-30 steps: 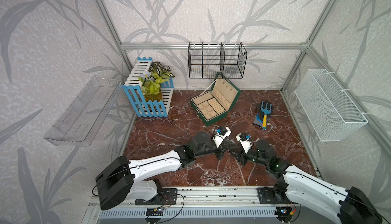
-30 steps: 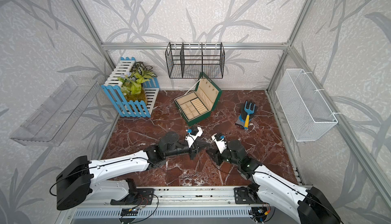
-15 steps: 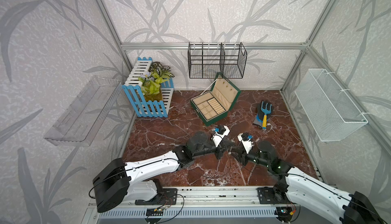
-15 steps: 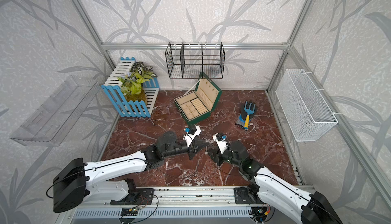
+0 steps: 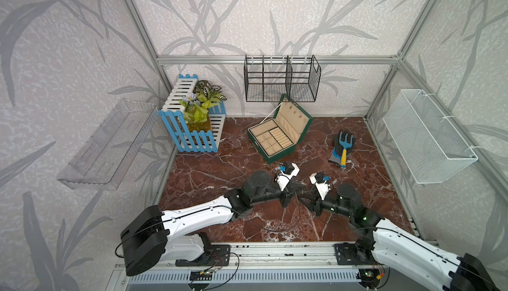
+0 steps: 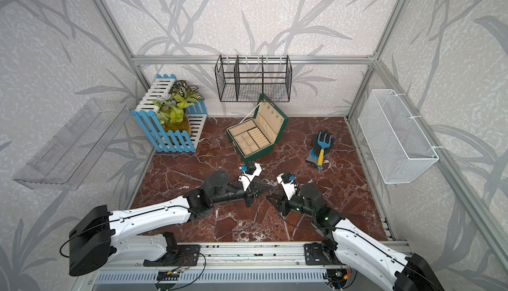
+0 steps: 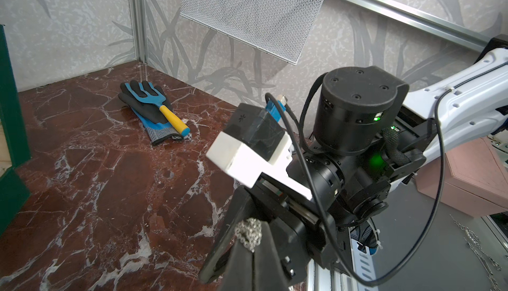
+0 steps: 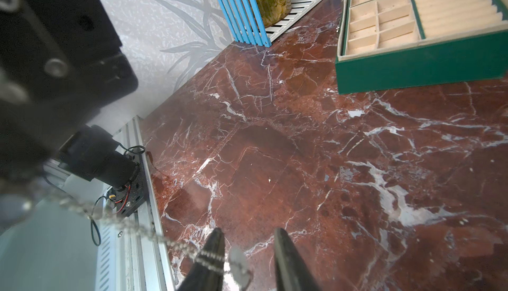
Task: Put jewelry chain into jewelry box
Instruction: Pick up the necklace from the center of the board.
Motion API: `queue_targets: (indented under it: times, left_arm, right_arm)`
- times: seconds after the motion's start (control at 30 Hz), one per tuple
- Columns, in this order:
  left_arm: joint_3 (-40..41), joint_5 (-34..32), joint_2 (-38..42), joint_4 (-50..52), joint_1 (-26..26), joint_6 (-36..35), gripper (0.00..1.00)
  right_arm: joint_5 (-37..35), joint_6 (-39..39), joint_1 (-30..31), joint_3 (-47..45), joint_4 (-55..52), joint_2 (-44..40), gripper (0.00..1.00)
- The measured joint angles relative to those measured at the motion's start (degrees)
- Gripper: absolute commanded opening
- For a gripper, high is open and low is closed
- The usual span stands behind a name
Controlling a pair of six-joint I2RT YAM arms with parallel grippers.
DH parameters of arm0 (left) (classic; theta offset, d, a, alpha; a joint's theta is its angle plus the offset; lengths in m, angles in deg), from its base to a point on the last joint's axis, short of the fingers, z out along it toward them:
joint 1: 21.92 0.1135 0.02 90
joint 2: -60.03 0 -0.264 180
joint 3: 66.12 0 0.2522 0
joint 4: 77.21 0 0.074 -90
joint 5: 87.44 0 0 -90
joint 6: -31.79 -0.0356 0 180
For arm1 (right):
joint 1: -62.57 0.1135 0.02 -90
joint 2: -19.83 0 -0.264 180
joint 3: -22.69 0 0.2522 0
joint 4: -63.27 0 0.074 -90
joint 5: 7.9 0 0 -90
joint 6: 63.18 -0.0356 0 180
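Two robot arms meet tip to tip over the red marble table (image 5: 209, 171) in both top views. The left gripper (image 6: 268, 188) and the right gripper (image 6: 270, 199) almost touch well back from the front rail, and the chain is too fine to make out at this range. The jewelry box (image 5: 281, 153) sits open behind them toward the back wall with its lid raised, well apart from both grippers, and a gardening glove (image 5: 336, 157) bearing a blue hand fork (image 5: 345, 139) lies to its right. The left wrist view shows the left gripper's jaws pinched tight on a bunched clump of the jewelry chain (image 7: 248, 233), held clear above the marble with the right arm close in front. In the right wrist view, the right gripper's fingers (image 8: 215, 248) stand a narrow gap apart, clamping nothing. The chain runs down from the blurred left gripper and crosses one finger, and a small round disc (image 8: 237, 256) on it hangs in the gap. The box's green wall lies farther off.
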Motion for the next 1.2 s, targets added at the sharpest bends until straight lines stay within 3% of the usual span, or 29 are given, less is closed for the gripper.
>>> queue_targets:
  times: [0.2, 0.3, 0.47, 0.6, 0.87, 0.97, 1.07, 1.2]
  left_arm:
    - [-0.5, 1.4, 0.0, 0.0, -0.7, 0.0, 0.02]
    - [-0.5, 1.7, 0.0, 0.1, -0.7, 0.1, 0.02]
    - [-0.5, 0.9, 0.7, 0.4, -0.8, 0.7, 0.02]
    - [0.8, -4.5, 3.7, 1.2, -0.6, 2.0, 0.04]
    - [10.6, -12.1, 5.7, 0.1, 3.1, 8.5, 0.11]
    - [15.5, -13.6, 3.3, -1.4, 4.2, 11.1, 0.17]
    - [19.0, -14.7, 0.1, -2.7, 4.5, 13.1, 0.40]
    - [22.9, -16.9, -1.6, -5.1, 5.1, 14.4, 0.51]
  right_arm:
    - [0.9, -0.2, 0.0, 0.0, -0.1, -0.1, 0.12]
    - [1.1, -0.2, 0.0, 0.0, 0.2, -0.1, 0.00]
    - [0.7, -0.3, 0.0, 0.0, -0.2, -0.9, 0.00]
    - [-1.0, -0.2, 0.0, 0.2, -1.3, -2.8, 0.00]
    - [-5.9, 1.8, 0.1, 5.7, -9.5, 2.2, 0.00]
    - [-7.7, 3.8, 1.5, 9.1, -12.2, 8.0, 0.00]
    - [-10.0, 6.4, 4.3, 12.6, -15.0, 13.9, 0.00]
    - [-12.3, 9.4, 6.9, 16.9, -17.6, 20.7, 0.00]
